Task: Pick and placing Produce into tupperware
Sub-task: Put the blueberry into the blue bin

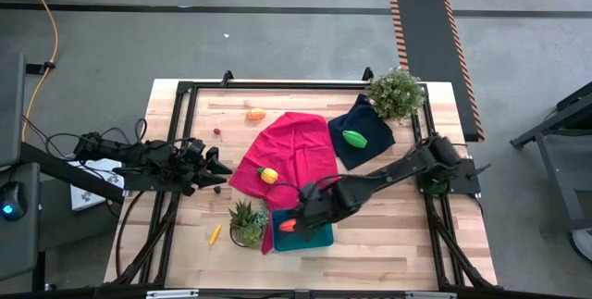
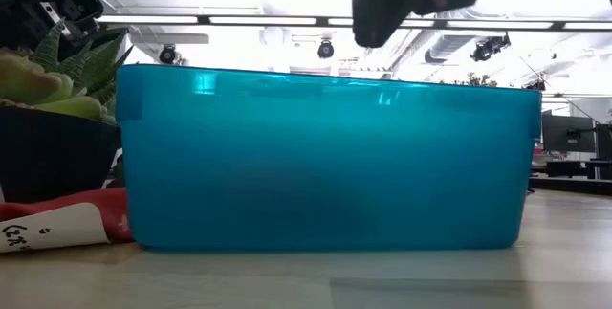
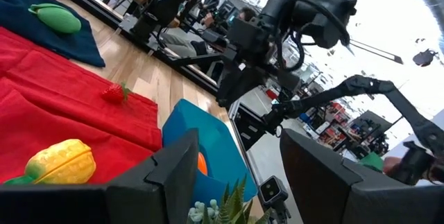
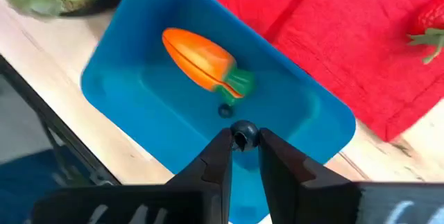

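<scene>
Teal tupperware (image 1: pixel 310 238) at lower centre of high view, orange carrot (image 4: pixel 201 57) lying inside. Right gripper (image 4: pixel 243 143) hovers above tupperware, fingers narrowed onto small dark round item (image 4: pixel 243 135). Red cloth (image 1: pixel 289 155) mid-frame, yellow piece (image 1: pixel 268 175) on it. Left gripper (image 1: pixel 215 169) waits left of centre, fingers apart, holding nothing. Green oval (image 1: pixel 354 138) on navy cloth (image 1: pixel 368 130), upper right. Orange piece (image 1: pixel 255 114) on bare wood, upper centre.

Past your left pincer's spread fingers (image 3: pixel 173 175) you saw yellow corn (image 3: pixel 59 161) and a strawberry (image 3: pixel 114 92) on red cloth (image 3: pixel 48 106), a green piece (image 3: pixel 57 17) on navy cloth (image 3: pixel 76 44), and the teal tupperware (image 3: pixel 208 137) holding something orange (image 3: pixel 202 164).
</scene>
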`<act>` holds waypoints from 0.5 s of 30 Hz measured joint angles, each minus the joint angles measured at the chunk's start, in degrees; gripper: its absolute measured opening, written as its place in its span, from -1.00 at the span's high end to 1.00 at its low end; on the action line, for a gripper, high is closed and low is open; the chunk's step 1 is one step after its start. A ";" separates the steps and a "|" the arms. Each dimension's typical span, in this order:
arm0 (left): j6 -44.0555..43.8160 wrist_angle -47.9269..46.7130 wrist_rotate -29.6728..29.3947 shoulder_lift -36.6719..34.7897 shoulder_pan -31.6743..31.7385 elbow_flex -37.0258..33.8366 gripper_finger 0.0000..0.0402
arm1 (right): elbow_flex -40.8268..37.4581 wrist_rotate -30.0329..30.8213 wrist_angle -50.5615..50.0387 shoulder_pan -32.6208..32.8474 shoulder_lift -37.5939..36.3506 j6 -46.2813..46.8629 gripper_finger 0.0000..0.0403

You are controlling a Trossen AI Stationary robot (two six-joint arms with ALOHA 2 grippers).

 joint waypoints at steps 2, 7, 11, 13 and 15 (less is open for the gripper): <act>0.01 0.01 0.00 0.00 0.01 -0.01 0.04 | 4.08 -0.50 -3.22 -0.22 2.64 -1.75 0.76; -0.03 0.01 0.00 0.00 0.01 0.00 0.04 | 9.20 -1.75 -3.30 -0.44 7.17 -4.01 0.76; -0.06 0.01 0.20 0.00 0.01 0.00 0.04 | 9.54 -4.17 -3.18 -0.57 9.35 -3.79 0.76; -0.06 0.01 0.20 0.00 0.01 0.00 0.04 | 9.54 -5.17 -3.16 -0.57 10.25 -3.79 0.76; -0.06 0.01 0.17 0.00 -0.01 -0.02 0.04 | 9.54 -5.70 -3.01 -0.57 11.01 -3.78 0.76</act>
